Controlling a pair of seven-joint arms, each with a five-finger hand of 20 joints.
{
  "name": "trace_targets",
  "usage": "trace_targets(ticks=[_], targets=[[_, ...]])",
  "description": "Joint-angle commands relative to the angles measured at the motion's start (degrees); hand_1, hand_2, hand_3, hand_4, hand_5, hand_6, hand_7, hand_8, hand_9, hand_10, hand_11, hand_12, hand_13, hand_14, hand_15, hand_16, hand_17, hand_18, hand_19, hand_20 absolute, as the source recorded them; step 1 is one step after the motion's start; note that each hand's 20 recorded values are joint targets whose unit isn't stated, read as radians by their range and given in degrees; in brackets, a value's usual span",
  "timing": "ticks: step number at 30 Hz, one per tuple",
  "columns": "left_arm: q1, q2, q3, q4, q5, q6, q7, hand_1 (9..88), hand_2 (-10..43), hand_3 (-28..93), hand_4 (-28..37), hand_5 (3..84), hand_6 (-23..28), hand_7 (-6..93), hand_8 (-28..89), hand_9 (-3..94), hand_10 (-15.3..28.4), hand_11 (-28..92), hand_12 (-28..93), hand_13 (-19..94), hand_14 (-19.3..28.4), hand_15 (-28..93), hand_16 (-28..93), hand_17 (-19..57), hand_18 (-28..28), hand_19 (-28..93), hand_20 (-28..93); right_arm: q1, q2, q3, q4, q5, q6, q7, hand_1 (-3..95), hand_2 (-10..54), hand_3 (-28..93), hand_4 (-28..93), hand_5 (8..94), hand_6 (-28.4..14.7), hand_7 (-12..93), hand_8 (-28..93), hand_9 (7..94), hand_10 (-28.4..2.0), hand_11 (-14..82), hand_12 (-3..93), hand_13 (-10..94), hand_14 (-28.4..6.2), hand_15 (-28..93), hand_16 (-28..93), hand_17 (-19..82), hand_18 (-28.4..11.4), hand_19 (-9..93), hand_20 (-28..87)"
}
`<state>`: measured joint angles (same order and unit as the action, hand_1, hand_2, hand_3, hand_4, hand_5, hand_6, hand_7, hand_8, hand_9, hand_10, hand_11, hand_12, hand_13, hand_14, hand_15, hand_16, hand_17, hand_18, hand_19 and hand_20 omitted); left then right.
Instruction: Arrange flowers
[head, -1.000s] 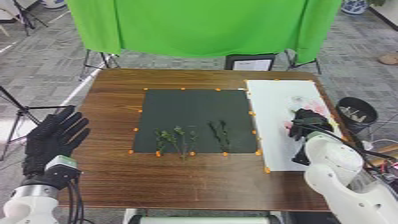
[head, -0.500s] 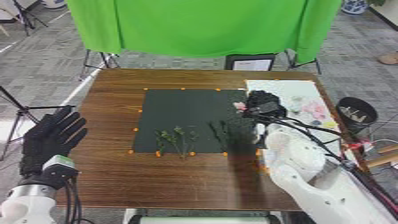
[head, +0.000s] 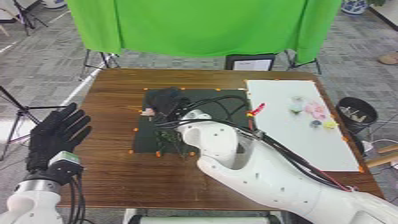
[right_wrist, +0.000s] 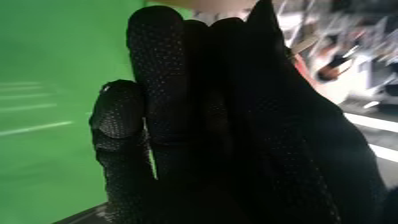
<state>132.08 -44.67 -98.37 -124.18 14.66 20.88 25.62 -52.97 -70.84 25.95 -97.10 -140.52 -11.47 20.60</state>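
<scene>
The mat (head: 213, 94) is set pretty much mid-table (head: 107, 190), with the sheet (head: 284, 145) laid just beside it, on the right. Some stems (head: 169, 137) are placed on the near part of the mat, left of its middle. The loose blooms (head: 316, 109) are kind of bunched toward the sheet's right side, in its far half. A bin (head: 358, 103) is parked off the table's right edge, and a cloth (head: 195, 30) is hung behind the table.

A green cloth (head: 204, 25) hangs across the top centre, a black-framed panel (head: 250, 64) just below its edge. A blue-and-white porcelain vessel (head: 354, 6) stands upper right, a black bin (head: 370, 106) at right, a tripod (head: 19, 108) at left, grey carpet (head: 49, 75) around.
</scene>
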Motion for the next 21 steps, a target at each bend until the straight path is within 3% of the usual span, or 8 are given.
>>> trace_targets(ticks=[1,9,21], targets=[[0.51,0.89,-0.31,-0.14,-0.37,0.76,0.44,27.4,12.8,75,-26.9,41.0,10.7,13.5,-8,33.2,17.1,21,13,21,17.0,37,-6,-8.4,16.6,39,9,2.68,-2.50,-6.20,3.22,-4.84,-2.47,-2.03,54.9,-1.1,66,-28,79.0,0.0,15,-2,78.2,-10.0,10.8,19.0,76,-8.3,43,28,39,-21.8,84,36],[-1.11,1.38,0.87,0.27,0.38,0.85,-0.21,27.6,13.1,75,-27.1,41.2,10.7,13.6,-8,33.7,17.1,21,13,22,17.0,38,-7,-8.4,16.7,39,9,4.51,-2.70,-9.76,6.10,-6.68,-4.52,-1.38,54.4,-1.1,66,-28,78.3,0.1,15,-2,77.5,-10.1,11.1,18.6,76,-8.7,43,28,39,-22.0,84,35],[-0.74,1.06,-0.03,0.17,0.80,1.16,-0.73,27.7,13.7,75,-27.2,41.5,10.7,14.0,-8,33.9,17.1,22,12,22,17.0,38,-7,-8.3,16.7,39,9,4.42,-2.86,-10.14,6.38,-7.00,-6.21,0.04,51.6,-8.1,70,-28,74.7,-0.2,17,-2,74.7,-10.9,13.4,16.6,75,-8.6,44,27,39,-22.2,84,35]])
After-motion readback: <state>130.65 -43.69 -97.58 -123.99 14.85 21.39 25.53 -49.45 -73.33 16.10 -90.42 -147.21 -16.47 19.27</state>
